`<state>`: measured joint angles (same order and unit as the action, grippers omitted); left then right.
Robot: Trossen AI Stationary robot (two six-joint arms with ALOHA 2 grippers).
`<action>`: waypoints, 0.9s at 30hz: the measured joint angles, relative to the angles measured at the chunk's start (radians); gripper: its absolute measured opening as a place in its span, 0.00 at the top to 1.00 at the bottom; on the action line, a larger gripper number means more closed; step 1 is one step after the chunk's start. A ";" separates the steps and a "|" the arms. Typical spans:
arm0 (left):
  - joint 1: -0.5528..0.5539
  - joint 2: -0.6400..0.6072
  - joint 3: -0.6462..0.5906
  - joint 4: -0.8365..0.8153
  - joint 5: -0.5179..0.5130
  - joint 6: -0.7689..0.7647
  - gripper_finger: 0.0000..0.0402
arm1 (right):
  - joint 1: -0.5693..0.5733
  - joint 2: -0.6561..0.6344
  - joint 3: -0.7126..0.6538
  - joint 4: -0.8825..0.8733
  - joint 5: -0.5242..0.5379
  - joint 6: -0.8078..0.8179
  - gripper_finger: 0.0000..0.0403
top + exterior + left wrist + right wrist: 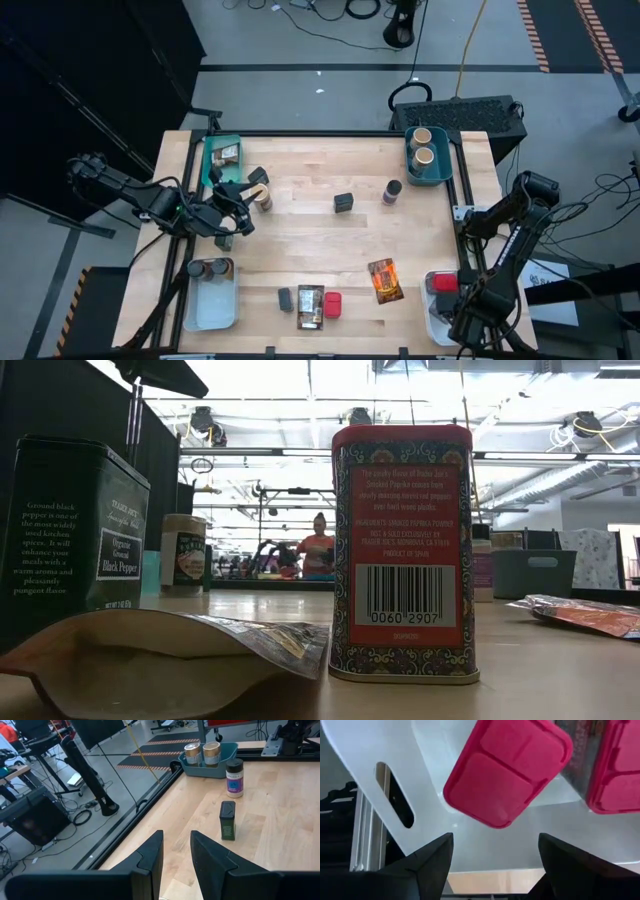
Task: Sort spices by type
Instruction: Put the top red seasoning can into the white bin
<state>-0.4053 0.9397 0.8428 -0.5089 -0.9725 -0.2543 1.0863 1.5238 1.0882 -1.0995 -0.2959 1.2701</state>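
Observation:
My right gripper (495,837) hangs open above the white bin (437,318) at the near right, pointing down. A red tin (507,775) sits in the bin just beyond its spread fingers, untouched, with a second red tin (620,765) beside it. My left gripper (175,845) hovers over the table's left side, fingers slightly apart with nothing between them, next to a tan cylinder (262,196). On the table stand a dark tin (228,820), a purple-labelled jar (234,778), an orange packet (385,280) and, near the front edge, a dark jar (285,298), a packet (310,305) and a red tin (332,305).
A teal bin (428,160) at the far right holds two tan cylinders. Another teal bin (208,160) at the far left holds a packet. A white bin (210,300) at the near left holds dark jars. A black frame rail runs round the table.

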 joint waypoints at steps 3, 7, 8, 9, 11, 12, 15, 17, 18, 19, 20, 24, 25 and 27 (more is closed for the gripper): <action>0.000 0.000 0.000 0.000 -0.001 0.000 0.75 | 0.000 0.000 0.000 -0.008 -0.002 -0.011 0.32; 0.000 0.000 0.000 0.000 -0.001 0.000 0.75 | -0.010 -0.012 0.000 -0.046 -0.043 -0.011 0.32; 0.000 0.000 0.000 0.000 -0.001 0.000 0.75 | -0.013 -0.021 0.000 -0.052 -0.047 -0.002 0.32; 0.000 0.000 0.000 0.000 -0.001 0.000 0.75 | -0.016 -0.030 0.000 -0.062 -0.046 0.006 0.32; 0.000 0.000 0.000 0.000 -0.002 0.000 0.75 | -0.027 -0.050 0.000 -0.093 -0.046 0.029 0.32; 0.000 0.000 0.000 0.000 -0.002 0.000 0.75 | -0.031 -0.061 0.000 -0.108 -0.046 0.042 0.32; 0.000 0.000 0.000 0.000 -0.005 0.000 0.75 | -0.047 -0.096 0.000 -0.117 -0.043 0.060 0.32; -0.001 0.000 0.000 0.000 -0.006 0.001 0.75 | -0.059 -0.119 0.000 -0.104 -0.016 0.062 0.32; -0.001 0.000 0.000 0.000 -0.006 0.001 0.75 | -0.065 -0.129 0.000 -0.094 0.008 0.069 0.32; -0.001 0.000 0.000 0.000 -0.006 0.001 0.75 | -0.072 -0.141 0.000 -0.082 0.031 0.080 0.32; -0.001 0.000 0.000 0.000 -0.006 0.001 0.75 | -0.079 -0.152 0.000 -0.076 0.047 0.087 0.32; -0.001 0.000 0.000 0.000 -0.006 0.007 0.75 | -0.101 -0.212 0.000 -0.031 0.056 0.130 0.32; -0.001 0.000 0.000 0.000 -0.006 0.006 0.75 | -0.106 -0.228 0.000 -0.016 0.064 0.164 0.32; -0.001 0.000 0.000 0.000 -0.006 0.006 0.75 | -0.113 -0.255 0.000 0.013 0.101 0.266 0.32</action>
<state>-0.4061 0.9398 0.8429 -0.5087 -0.9787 -0.2479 0.9728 1.2691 1.0885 -1.0865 -0.1951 1.5361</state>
